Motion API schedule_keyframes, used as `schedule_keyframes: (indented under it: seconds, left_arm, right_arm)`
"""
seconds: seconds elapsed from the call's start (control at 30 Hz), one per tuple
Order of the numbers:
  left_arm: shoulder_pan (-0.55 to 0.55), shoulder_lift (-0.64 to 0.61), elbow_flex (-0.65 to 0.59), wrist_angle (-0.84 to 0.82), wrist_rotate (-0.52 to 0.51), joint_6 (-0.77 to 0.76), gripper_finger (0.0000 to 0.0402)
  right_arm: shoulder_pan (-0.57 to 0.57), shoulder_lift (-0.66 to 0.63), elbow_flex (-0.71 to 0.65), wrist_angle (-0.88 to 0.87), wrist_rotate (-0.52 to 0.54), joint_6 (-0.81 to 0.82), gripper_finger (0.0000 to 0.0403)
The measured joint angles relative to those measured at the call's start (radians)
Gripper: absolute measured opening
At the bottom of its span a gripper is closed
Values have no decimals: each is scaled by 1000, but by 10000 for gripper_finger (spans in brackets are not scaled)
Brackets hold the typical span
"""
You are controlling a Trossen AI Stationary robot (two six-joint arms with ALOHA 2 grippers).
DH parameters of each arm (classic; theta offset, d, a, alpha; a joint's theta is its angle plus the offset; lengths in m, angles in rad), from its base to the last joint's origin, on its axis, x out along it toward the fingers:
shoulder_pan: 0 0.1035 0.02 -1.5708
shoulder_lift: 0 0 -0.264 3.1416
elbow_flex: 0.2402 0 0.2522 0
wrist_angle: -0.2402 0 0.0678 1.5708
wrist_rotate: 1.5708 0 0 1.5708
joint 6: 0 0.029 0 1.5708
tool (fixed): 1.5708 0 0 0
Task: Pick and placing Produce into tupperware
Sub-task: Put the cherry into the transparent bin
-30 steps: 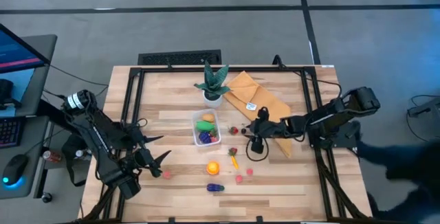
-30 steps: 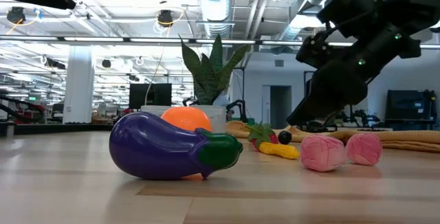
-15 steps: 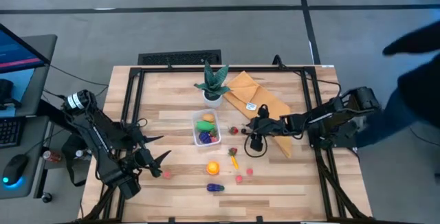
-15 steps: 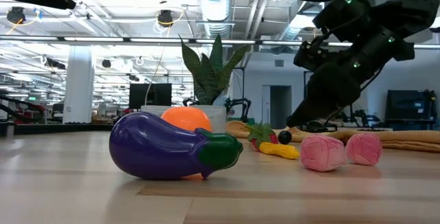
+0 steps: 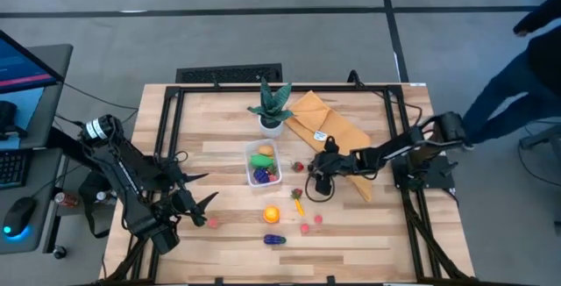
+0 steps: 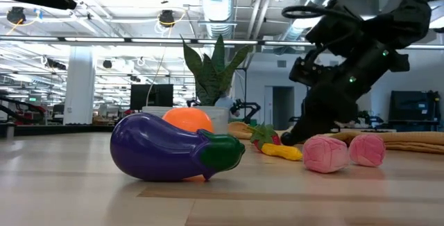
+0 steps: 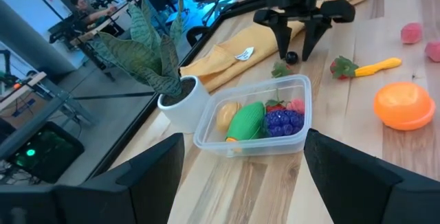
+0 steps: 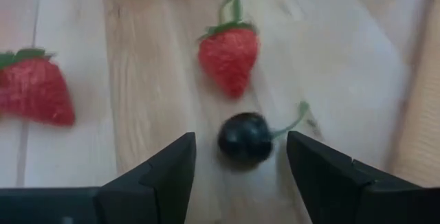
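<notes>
The tupperware (image 5: 263, 163) sits mid-table, with green, purple, yellow and red produce inside it (image 7: 258, 117). Loose produce lies on the wood: a dark cherry (image 8: 244, 140), two strawberries (image 8: 230, 51) (image 8: 31, 93), an orange (image 5: 272, 215), a purple eggplant (image 6: 173, 146), a yellow-orange piece (image 5: 299, 203) and pink pieces (image 6: 326, 153). My right gripper (image 5: 311, 175) is open and slants down over the cherry. Its fingers (image 8: 155, 172) stand on either side of the cherry, apart from it. My left gripper (image 5: 203, 189) waits open at the near left.
A potted plant (image 5: 271, 108) and a mustard-yellow cloth (image 5: 329, 126) lie at the far side, the cloth under my right arm. A dark frame (image 5: 166, 119) runs along the table's edges. A person (image 5: 517, 93) stands beyond the right edge.
My right gripper has sunk toward the table and moved a little toward the left edge, closing in on the cherry. The person beyond the right edge has moved about.
</notes>
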Motion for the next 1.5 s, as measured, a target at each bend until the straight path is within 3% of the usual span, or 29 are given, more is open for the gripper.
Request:
schedule_keyframes:
  seconds: [0.33,0.77,1.07,1.3,1.5]
  left_arm:
    - [0,1,0,1,2,1,291]
    - [0,2,0,8,7,2,291]
    - [0,2,0,8,8,2,291]
    - [0,2,0,8,8,2,291]
    - [0,2,0,9,8,2,291]
  right_arm:
    - [-7,37,25,7,-3,-16,198]
    - [-7,38,24,5,-2,-21,99]
    - [-7,39,23,2,5,-22,120]
    - [-6,39,23,1,14,-29,101]
    - [1,40,23,-1,26,-30,113]
